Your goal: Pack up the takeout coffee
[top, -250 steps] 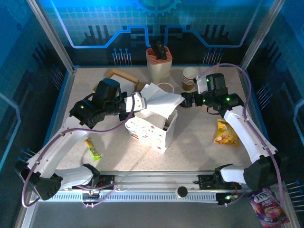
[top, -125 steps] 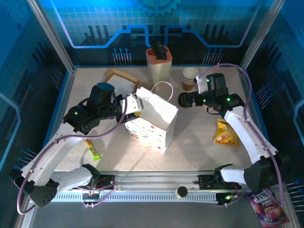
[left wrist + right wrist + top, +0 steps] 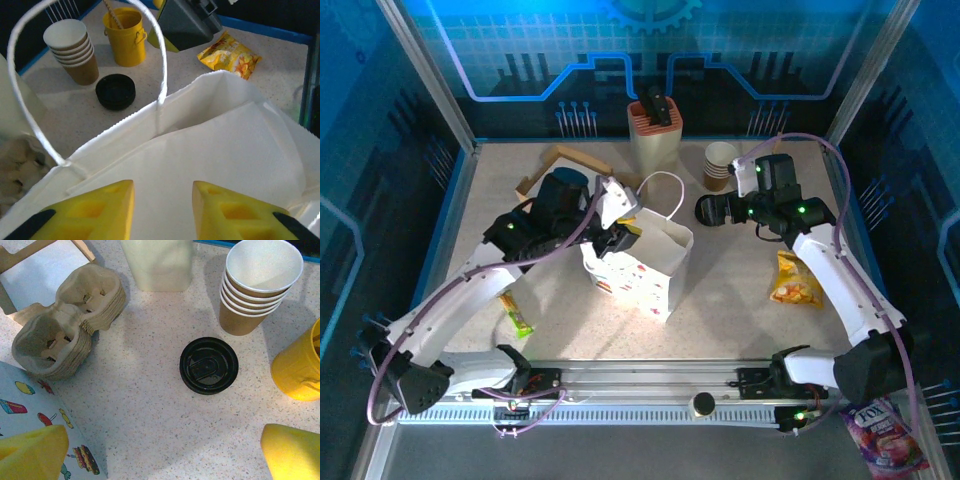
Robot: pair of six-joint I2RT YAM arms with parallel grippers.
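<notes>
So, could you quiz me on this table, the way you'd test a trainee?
1. True or false: the cup stack has a lid on top.
2. The left gripper is poised at: A the bag, B the snack packet, C the knife block.
3. What colour is the pail beside the cup stack?
Key: 1 false; 2 A; 3 yellow.

Jaws apart on left hand and right hand.
</notes>
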